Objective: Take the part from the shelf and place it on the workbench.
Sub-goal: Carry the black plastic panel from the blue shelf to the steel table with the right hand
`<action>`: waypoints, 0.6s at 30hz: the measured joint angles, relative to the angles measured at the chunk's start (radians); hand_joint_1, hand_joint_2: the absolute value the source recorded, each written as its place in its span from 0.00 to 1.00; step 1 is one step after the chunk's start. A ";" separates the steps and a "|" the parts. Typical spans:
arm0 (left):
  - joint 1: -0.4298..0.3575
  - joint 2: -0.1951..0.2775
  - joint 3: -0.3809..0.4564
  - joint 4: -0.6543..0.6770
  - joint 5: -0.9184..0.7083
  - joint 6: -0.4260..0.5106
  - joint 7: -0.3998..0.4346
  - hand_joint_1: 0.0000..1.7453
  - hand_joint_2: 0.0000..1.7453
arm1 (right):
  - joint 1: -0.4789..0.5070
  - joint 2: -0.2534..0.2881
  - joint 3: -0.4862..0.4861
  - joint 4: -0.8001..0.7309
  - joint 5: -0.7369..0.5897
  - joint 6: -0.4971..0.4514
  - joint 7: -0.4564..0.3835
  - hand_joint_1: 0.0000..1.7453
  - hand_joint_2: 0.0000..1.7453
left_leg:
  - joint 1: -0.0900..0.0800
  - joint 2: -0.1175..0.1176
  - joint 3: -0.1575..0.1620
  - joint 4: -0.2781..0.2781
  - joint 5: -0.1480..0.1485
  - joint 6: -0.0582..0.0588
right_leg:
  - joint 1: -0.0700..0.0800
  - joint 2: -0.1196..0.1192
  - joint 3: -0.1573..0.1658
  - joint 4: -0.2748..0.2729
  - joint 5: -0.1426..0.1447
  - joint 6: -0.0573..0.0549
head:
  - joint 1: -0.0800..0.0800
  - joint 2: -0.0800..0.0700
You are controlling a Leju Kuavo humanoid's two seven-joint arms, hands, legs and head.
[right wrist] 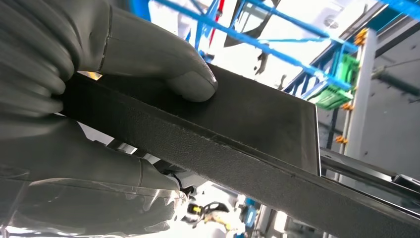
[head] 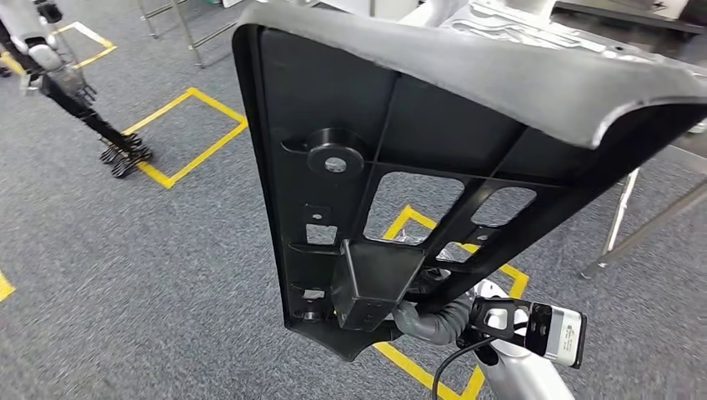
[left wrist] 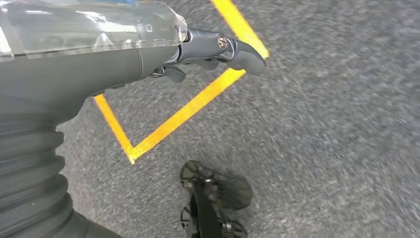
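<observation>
The part is a big black plastic panel with ribs, cut-outs and a round boss, and it is held up close in the head view. My right hand grips it at its lower edge, beside a box-shaped bracket. In the right wrist view the thumb presses on one face of the part's flat edge, with the fingers under it. My left hand hangs over the grey carpet, fingers apart and holding nothing.
A metal workbench with slanted legs stands at the right, with a silver pressed part lying on it. Yellow tape squares mark the carpet. Another robot stands far left. Blue racking shows behind the part.
</observation>
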 joint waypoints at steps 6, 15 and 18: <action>-0.006 0.000 0.000 0.000 0.000 -0.006 -0.005 0.00 1.00 | -0.004 -0.005 0.004 0.003 0.000 -0.010 0.002 1.00 1.00 | 0.004 -0.005 0.036 -0.088 0.024 0.032 | -0.002 0.022 -0.028 0.020 -0.005 0.035 | 0.000 0.000; -0.006 0.000 0.001 -0.001 -0.001 -0.008 -0.005 0.00 1.00 | -0.010 -0.013 0.005 0.010 -0.002 -0.015 0.004 1.00 1.00 | -0.005 0.113 0.045 -0.093 0.016 0.041 | -0.005 -0.129 -0.057 0.098 -0.023 0.041 | 0.000 0.000; -0.007 0.000 0.001 -0.001 0.001 -0.004 -0.004 0.00 1.00 | -0.016 -0.013 0.007 0.010 -0.003 -0.015 0.009 1.00 1.00 | -0.012 0.141 0.052 -0.091 0.008 0.026 | 0.009 -0.163 -0.009 0.001 -0.002 0.026 | 0.000 0.000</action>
